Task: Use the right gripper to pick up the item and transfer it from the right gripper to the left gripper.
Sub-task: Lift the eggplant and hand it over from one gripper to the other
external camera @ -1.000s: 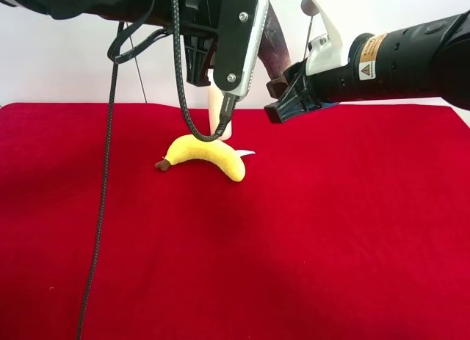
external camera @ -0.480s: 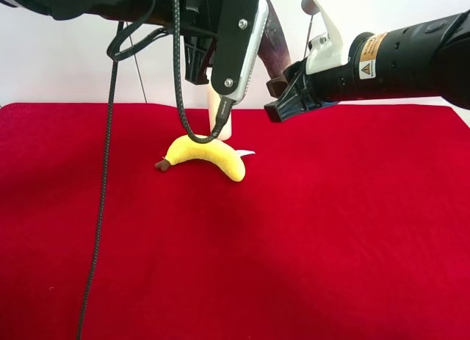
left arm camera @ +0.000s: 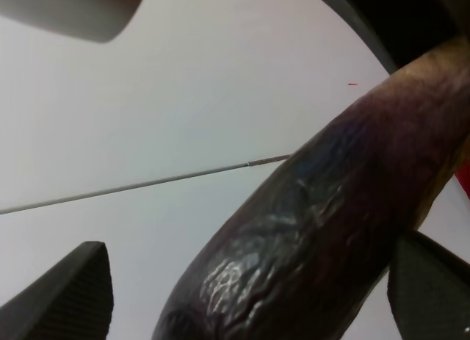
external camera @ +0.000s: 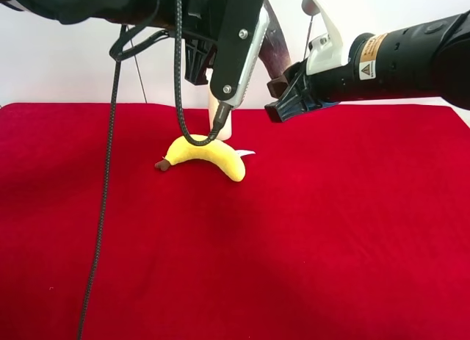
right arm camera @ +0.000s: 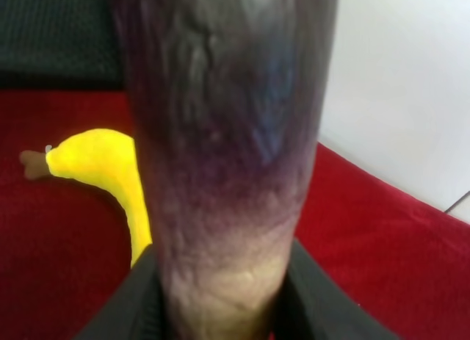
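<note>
While the eggplant (external camera: 276,42) is held well above the red surface (external camera: 330,237), the high view shows it gripped at its lower end by the right gripper (external camera: 277,90), the arm with the white bracket, and standing steeply up beside the silver plate of the left gripper (external camera: 236,53); the banana (external camera: 205,155) and candle (external camera: 228,127) sit below, out of the way. From the right wrist, the eggplant (right arm camera: 228,134) fills the view, its pale end wedged between the dark fingers (right arm camera: 121,314), which are clamped on it, with the banana (right arm camera: 110,164) well below on the surface. From the left wrist, the eggplant (left arm camera: 316,230) runs slantwise between the two fingers (left arm camera: 66,296), which stand apart; one is clear of it, the other just beside it. So the pickup looks done and the handover is the step in hand: next the left fingers need to close squarely on the purple body, and only once that hold is firm should the right fingers let go, or the toy may drop
</note>
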You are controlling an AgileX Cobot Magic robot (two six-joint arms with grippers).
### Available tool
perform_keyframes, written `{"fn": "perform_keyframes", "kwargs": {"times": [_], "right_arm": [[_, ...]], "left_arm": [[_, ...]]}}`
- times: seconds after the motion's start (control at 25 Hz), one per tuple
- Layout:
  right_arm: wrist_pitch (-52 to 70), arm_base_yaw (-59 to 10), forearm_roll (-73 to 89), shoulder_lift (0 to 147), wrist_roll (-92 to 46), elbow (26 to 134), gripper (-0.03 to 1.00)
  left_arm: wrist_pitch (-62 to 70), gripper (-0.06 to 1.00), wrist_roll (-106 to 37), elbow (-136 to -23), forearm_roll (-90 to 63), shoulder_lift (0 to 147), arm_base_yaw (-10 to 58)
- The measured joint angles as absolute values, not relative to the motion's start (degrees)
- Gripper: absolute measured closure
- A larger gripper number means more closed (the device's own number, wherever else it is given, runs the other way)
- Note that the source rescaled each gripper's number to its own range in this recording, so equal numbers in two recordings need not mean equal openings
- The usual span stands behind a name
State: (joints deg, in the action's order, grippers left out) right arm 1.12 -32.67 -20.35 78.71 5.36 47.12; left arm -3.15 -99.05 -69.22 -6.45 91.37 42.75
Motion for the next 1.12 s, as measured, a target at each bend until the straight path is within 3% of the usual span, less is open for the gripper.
{"fn": "perform_keyframes", "kwargs": {"times": [0.6, 1.12], "right_arm": [[0.0, -33.78, -16.46, 78.76, 11.51, 47.12, 0.97], [-7.21, -36.17, -18.44, 78.7, 9.48, 47.12, 0.96]], "left_arm": [[-9.3, 0.4, -99.87, -69.22, -6.45, 93.74, 42.18], [-11.68, 0.4, -99.69, -69.33, -7.09, 94.44, 34.57]]}}
